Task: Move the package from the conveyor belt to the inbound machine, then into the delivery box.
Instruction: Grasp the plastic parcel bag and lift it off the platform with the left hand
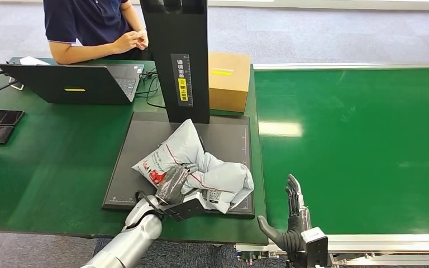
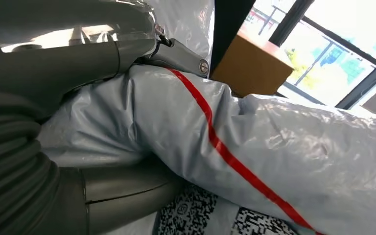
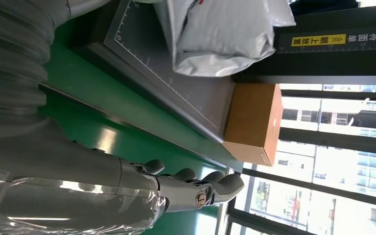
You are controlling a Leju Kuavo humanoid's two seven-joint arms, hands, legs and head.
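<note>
Crinkled glossy grey plastic package, matt dark scanner plate, perhaps cardboard box, shiny green belt

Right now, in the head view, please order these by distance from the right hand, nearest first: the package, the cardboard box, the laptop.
From the right hand, open at the belt's near edge:
1. The package, just to its left on the dark platform, held by the left hand.
2. The cardboard box, farther back beside the black column.
3. The laptop, far back left.
</note>
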